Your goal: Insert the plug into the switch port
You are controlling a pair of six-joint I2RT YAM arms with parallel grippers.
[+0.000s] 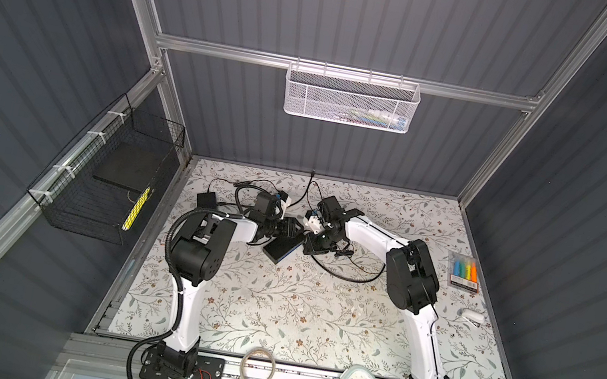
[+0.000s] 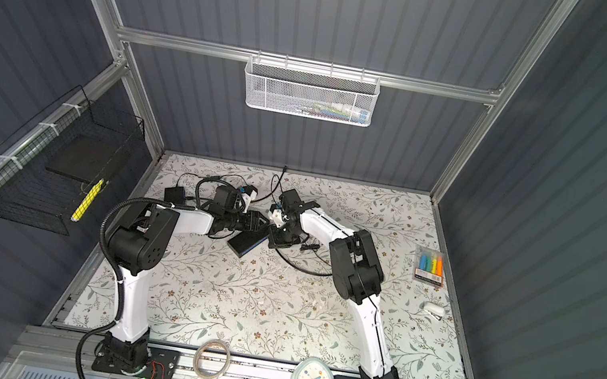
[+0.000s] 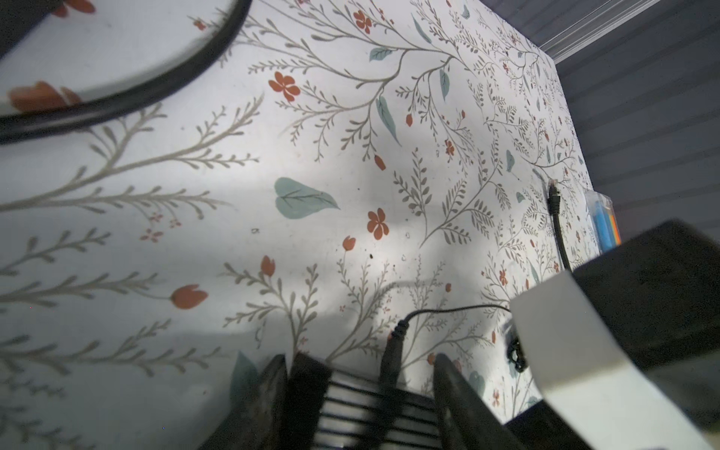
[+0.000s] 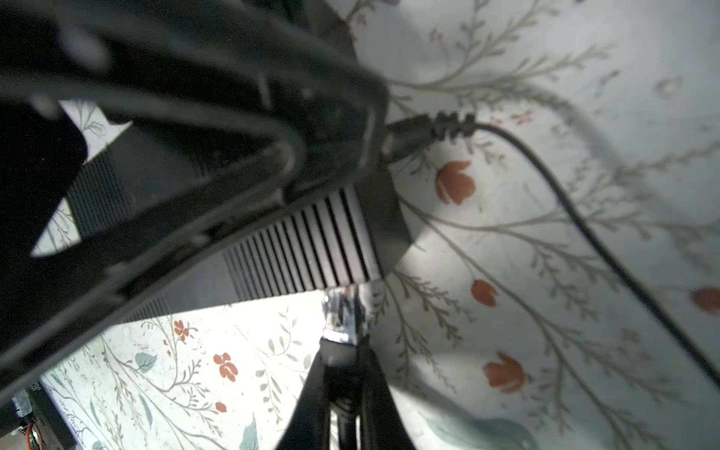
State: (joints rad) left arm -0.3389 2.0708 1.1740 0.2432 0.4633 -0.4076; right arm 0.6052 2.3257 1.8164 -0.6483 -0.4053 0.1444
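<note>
Floral tabletop (image 1: 272, 311) lay beneath the switch (image 4: 311, 241); left gripper (image 3: 360, 362) clamped it, right gripper (image 4: 343, 352) pinched the plug (image 4: 343, 311) beside it. Tilted, I feared it would jam.

In both top views we look steeply down from high above the near edge toward the back wall (image 1: 221, 121), taking in the whole table (image 1: 274, 299); the two share nearly everything. From the left wrist we sit low and close over the switch (image 3: 370, 405), facing across the table. From the right wrist, closer still, we look past the plug (image 4: 343, 311) at that same switch.
</note>
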